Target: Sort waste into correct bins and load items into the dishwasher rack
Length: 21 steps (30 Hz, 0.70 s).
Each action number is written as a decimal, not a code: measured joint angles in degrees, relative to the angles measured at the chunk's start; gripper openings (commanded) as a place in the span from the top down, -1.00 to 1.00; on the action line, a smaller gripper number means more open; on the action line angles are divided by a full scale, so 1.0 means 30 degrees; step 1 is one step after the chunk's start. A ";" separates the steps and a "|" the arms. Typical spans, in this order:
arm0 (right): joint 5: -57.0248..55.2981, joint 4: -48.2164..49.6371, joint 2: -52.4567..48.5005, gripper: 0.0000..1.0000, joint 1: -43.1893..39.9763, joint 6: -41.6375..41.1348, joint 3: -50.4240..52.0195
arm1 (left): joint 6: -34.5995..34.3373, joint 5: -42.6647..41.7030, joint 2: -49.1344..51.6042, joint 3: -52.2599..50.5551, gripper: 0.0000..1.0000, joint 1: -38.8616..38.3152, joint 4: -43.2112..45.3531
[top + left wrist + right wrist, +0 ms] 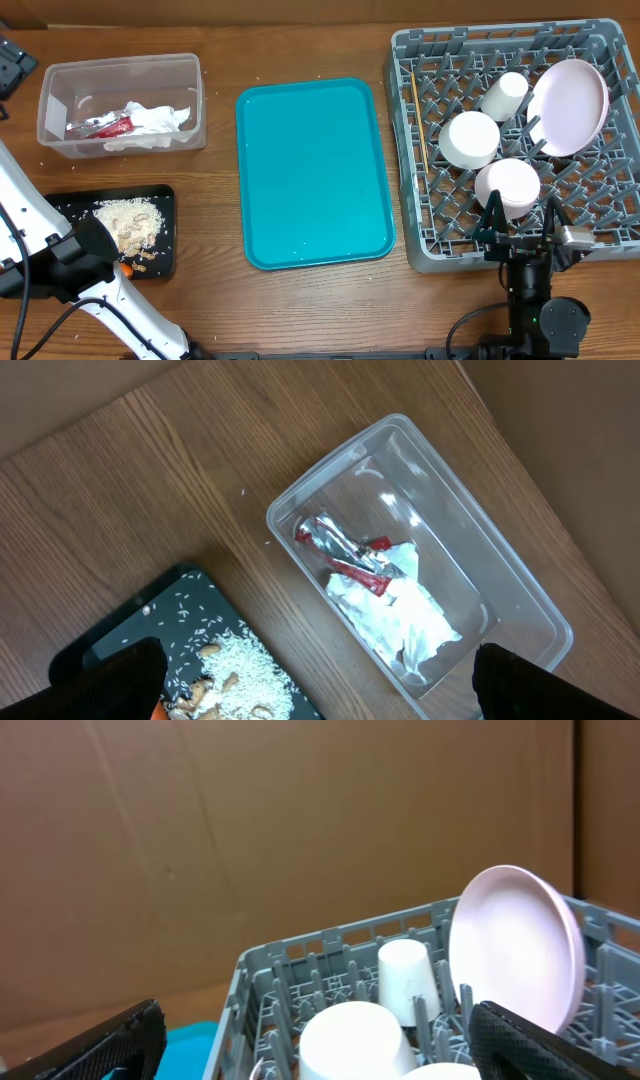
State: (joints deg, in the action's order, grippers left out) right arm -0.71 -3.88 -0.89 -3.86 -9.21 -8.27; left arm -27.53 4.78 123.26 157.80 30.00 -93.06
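The clear tub (120, 72) holds the crumpled white napkin (150, 125) and red wrapper (100, 127). On the black tray (70, 205) lie beige food bits (128, 222) and an orange carrot piece (127, 268). My left gripper (320, 690) hangs open and empty above the wood between tray (130, 630) and tub (300, 510). The grey rack (400, 60) carries the upright plate (568, 107), a cup (504, 95), two overturned bowls (470, 139) (507, 187) and a chopstick (420, 120). Over the rack's near edge my right gripper (523, 215) is open and empty, in front of the nearer bowl.
A flat teal tray (313, 172) lies bare in the table's middle. The left arm's white links (30, 215) cross the front left corner. Brown cardboard walls stand behind the table. Rice grains are scattered over the black tray's floor.
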 measured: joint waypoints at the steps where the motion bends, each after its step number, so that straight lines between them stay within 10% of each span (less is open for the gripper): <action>1: -0.0007 0.0007 0.0000 -1.00 0.0095 -0.0007 0.0015 | 0.0000 0.0000 0.0000 0.0000 -1.00 0.0000 0.0007; 11: -0.0051 0.3570 0.0051 -0.99 0.0466 0.0007 0.2339 | -0.0007 0.0000 0.0000 0.0000 -1.00 0.0000 0.0000; 21: -0.0051 -0.0015 0.0095 -1.00 0.0576 0.0007 0.2404 | -0.0007 0.0000 0.0000 0.0000 -1.00 0.0000 0.0007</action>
State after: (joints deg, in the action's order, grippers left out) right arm -0.86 -3.92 -0.60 -2.13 -9.19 -1.06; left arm -27.55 4.78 123.26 157.80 30.00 -93.03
